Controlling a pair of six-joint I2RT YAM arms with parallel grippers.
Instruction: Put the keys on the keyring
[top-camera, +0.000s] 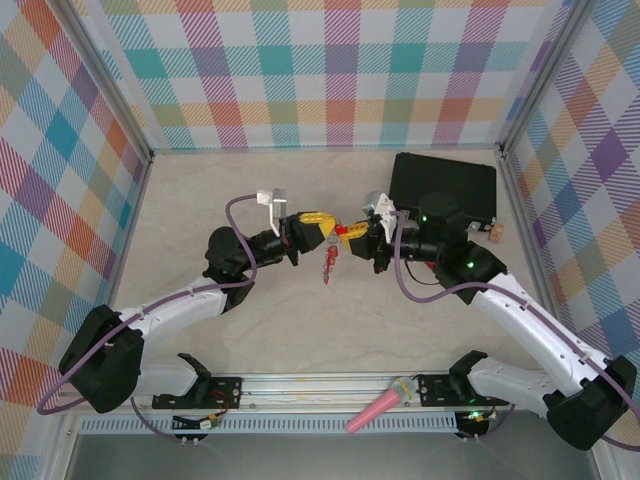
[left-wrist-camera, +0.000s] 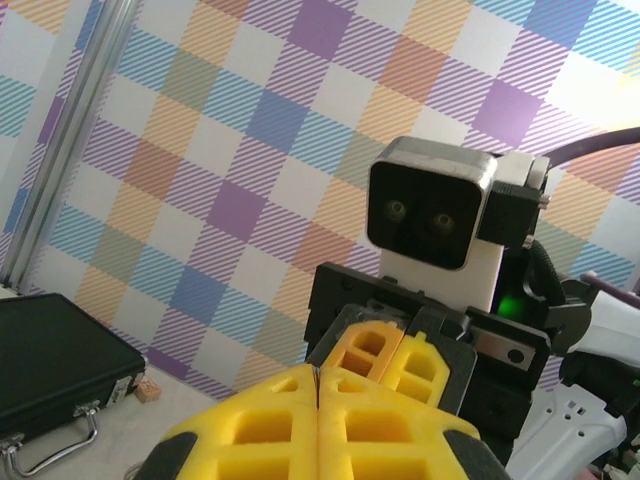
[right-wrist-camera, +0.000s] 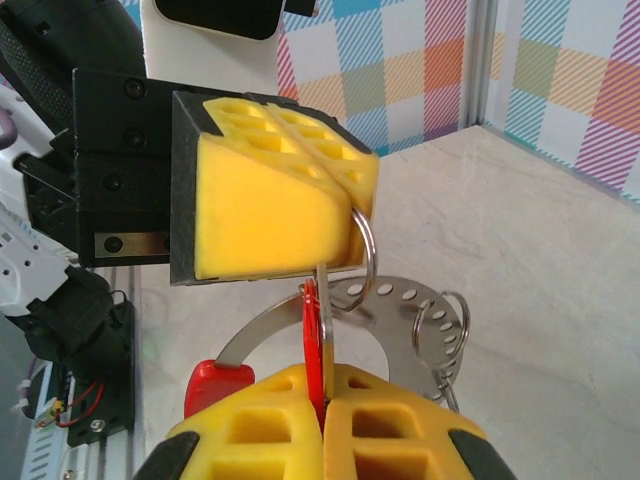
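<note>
Two grippers meet tip to tip over the middle of the table (top-camera: 190, 200). The left gripper (right-wrist-camera: 330, 155) has its yellow fingers pressed together, and a small wire ring (right-wrist-camera: 366, 248) juts from their lower corner, pinched there. The right gripper (right-wrist-camera: 320, 392) is closed as well, gripping the flat red head of one key (right-wrist-camera: 314, 335) edge-on between its pads; a narrow silvery strip rises from that head to the wire ring. Between the two sets of fingers lies the keyring (right-wrist-camera: 385, 300). It shows as a flat, silvery arc pierced by a row of small holes, with a red sleeve (right-wrist-camera: 218, 380) capping its near-left end. Further thin wire loops (right-wrist-camera: 442, 330) hang from its right side. From above, the keyring appears as a small red cluster just below the touching fingertips. A black case (top-camera: 443, 188) sits behind the right arm.
</note>
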